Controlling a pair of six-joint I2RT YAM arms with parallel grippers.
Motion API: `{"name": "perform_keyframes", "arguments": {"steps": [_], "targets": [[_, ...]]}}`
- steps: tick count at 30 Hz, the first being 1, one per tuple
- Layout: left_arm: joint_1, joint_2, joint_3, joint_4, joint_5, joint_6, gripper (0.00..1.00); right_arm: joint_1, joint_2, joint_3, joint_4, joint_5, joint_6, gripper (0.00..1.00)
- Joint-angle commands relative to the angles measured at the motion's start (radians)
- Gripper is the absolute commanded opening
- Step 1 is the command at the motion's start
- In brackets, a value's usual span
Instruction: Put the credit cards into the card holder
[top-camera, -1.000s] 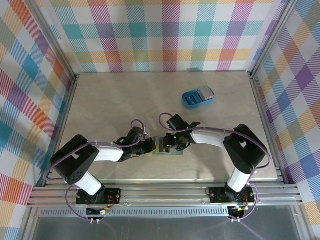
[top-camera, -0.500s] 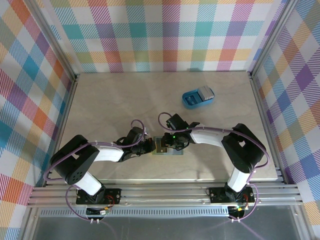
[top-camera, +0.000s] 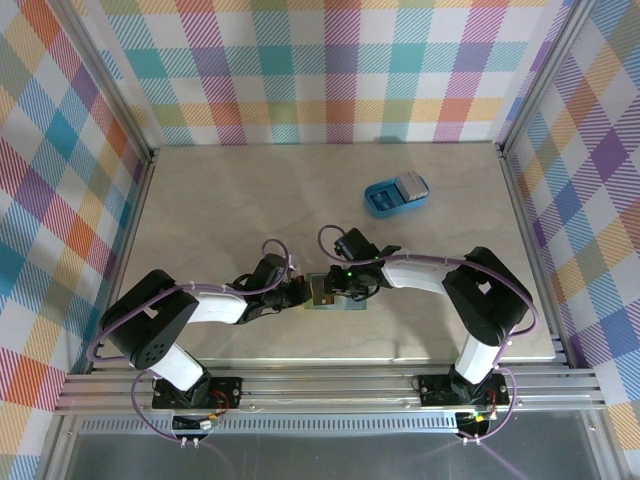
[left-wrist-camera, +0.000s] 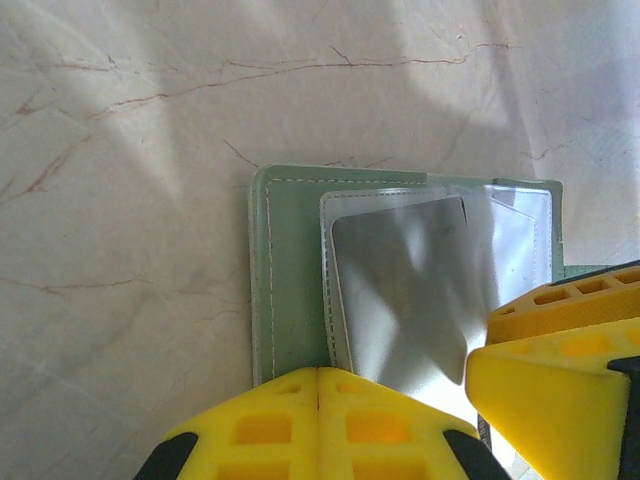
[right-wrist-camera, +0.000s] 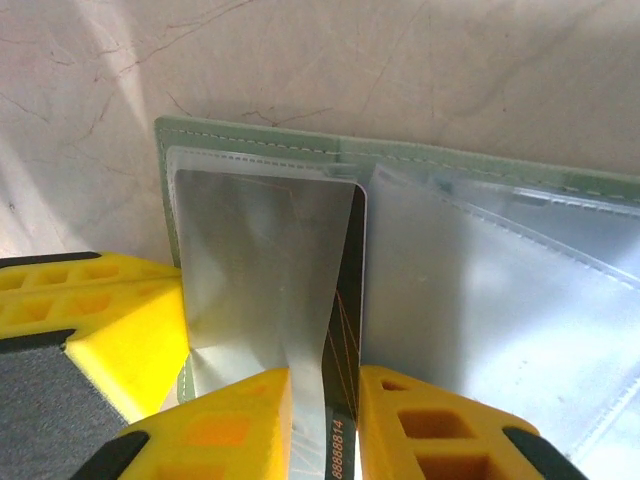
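Marble worktop with a blue tray toward the far right. A pale card rests in the tray, well apart from the work. Near the front centre lies the card holder, opened flat so its clear sleeve faces up. A black credit card sits partly inside a sleeve, angled — seemingly mid-insertion. The right tool is closing on the card's near end, jaws still part open, to drive it in. The left tool, fingers pressed together, bears on the holder's near edge — apparently pinning the soft wallet against sliding.
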Motion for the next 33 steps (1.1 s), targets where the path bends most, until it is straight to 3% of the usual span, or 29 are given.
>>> {"name": "perform_keyframes", "arguments": {"steps": [1,5,12,20,33], "targets": [[-0.008,0.033,-0.015,-0.088,-0.05,0.015,0.0,0.016,-0.001,-0.006,0.105,-0.124,0.004,0.23],[-0.008,0.031,-0.015,-0.09,-0.053,0.015,0.0,0.016,-0.02,-0.023,0.106,-0.136,-0.008,0.17],[-0.008,-0.015,-0.022,-0.114,-0.087,0.005,0.0,0.015,-0.068,-0.02,0.004,-0.049,-0.027,0.2],[-0.006,-0.089,-0.046,-0.048,-0.062,0.003,0.02,0.016,-0.073,-0.009,-0.01,-0.044,-0.018,0.22],[-0.003,-0.178,-0.07,-0.096,-0.111,-0.004,0.02,0.017,-0.047,0.056,-0.112,0.019,-0.031,0.23]]}}
